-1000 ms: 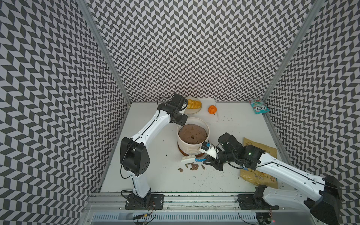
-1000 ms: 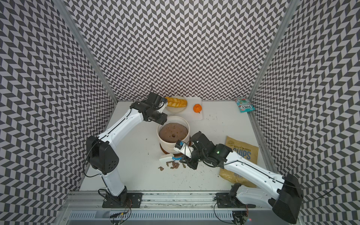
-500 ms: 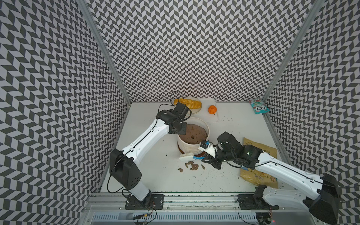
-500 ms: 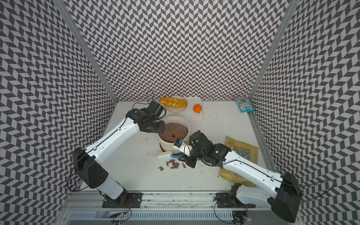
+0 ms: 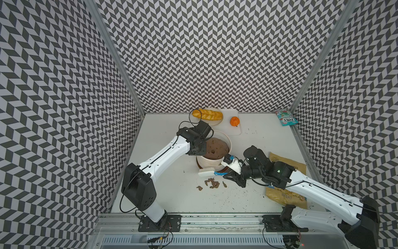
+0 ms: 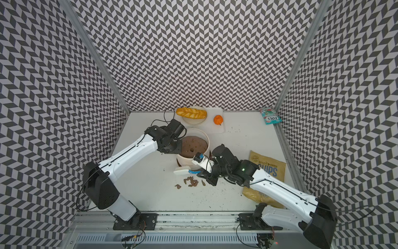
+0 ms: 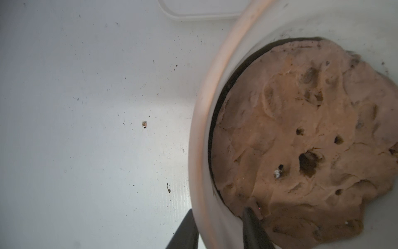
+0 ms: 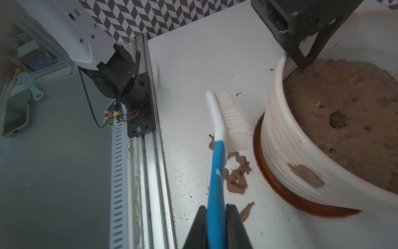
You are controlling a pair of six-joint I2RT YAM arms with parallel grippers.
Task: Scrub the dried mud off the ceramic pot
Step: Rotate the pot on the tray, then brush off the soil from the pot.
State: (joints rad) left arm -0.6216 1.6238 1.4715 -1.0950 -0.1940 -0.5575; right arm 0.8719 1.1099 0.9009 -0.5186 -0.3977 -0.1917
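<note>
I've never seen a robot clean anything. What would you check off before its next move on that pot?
1. Brush gripped by the right end effector: ok, jaws shut on its blue handle.
2. Bristles facing the ceramic pot: ok.
3. Bristles touching the pot: cannot tell.
4. Left end effector steadying the pot: cannot tell; its fingers straddle the rim, but a firm clamp is not visible.
5. Dried mud off the pot: not ok, one brown blotch sits below the rim on its side.

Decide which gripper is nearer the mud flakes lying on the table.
Right. The right gripper, shut on the brush, is beside the mud flakes; the left gripper straddles the rim of the pot.
</note>
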